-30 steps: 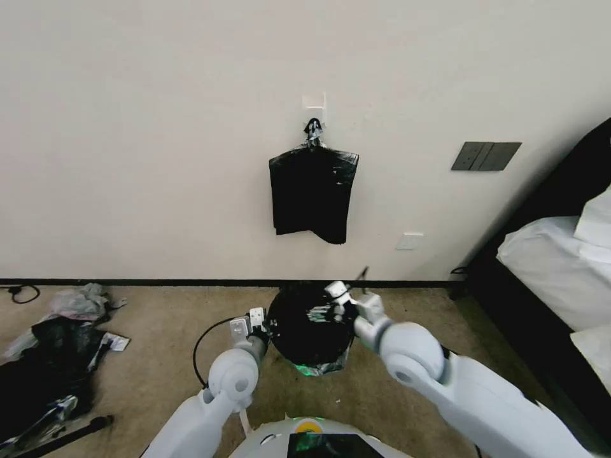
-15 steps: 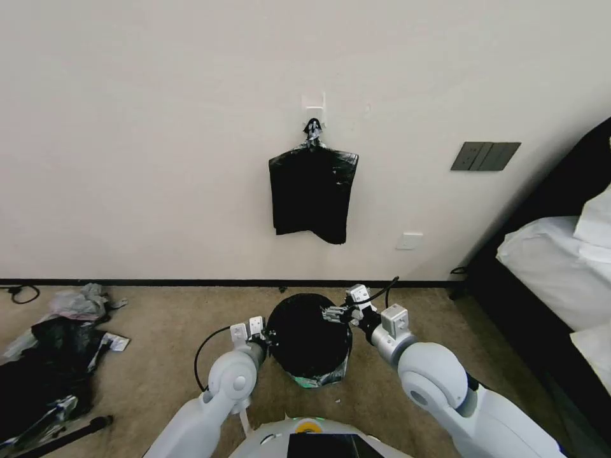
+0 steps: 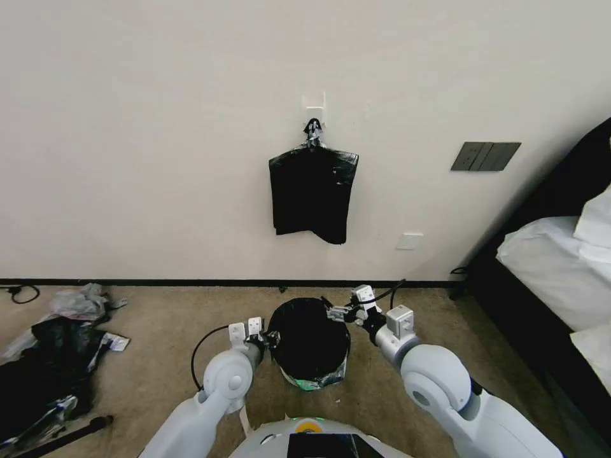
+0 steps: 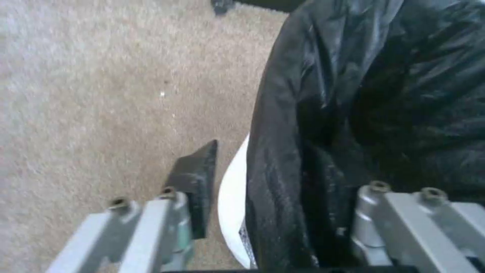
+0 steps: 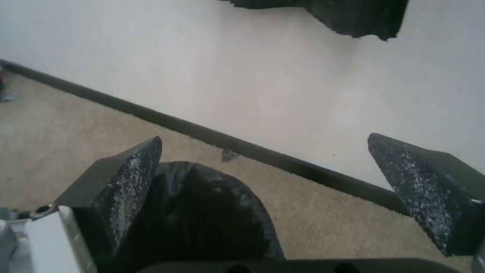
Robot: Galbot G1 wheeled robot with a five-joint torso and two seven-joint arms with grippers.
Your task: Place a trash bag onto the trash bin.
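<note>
The trash bag (image 3: 310, 337), glossy black, is draped over the mouth of the trash bin and hangs down its sides. A strip of the bin's cream wall (image 4: 231, 212) shows under the bag's edge. My left gripper (image 3: 265, 338) is at the bin's left rim, open. One pad (image 4: 194, 182) stands outside the wall. The other finger is hidden inside the bag (image 4: 354, 94). My right gripper (image 3: 337, 312) hovers at the far right of the rim, open, with nothing between its pads (image 5: 131, 182). In the right wrist view the bag (image 5: 202, 216) lies just beneath it.
A flat sheaf of black bags (image 3: 312, 194) hangs from a wall hook straight behind the bin. A heap of black and grey litter (image 3: 51, 346) lies on the carpet at the left. A bed (image 3: 560, 267) stands at the right. The wall and dark baseboard (image 3: 159, 282) are close behind.
My right arm has drawn back from over the bin's mouth to its far right rim. The left arm has hardly moved.
</note>
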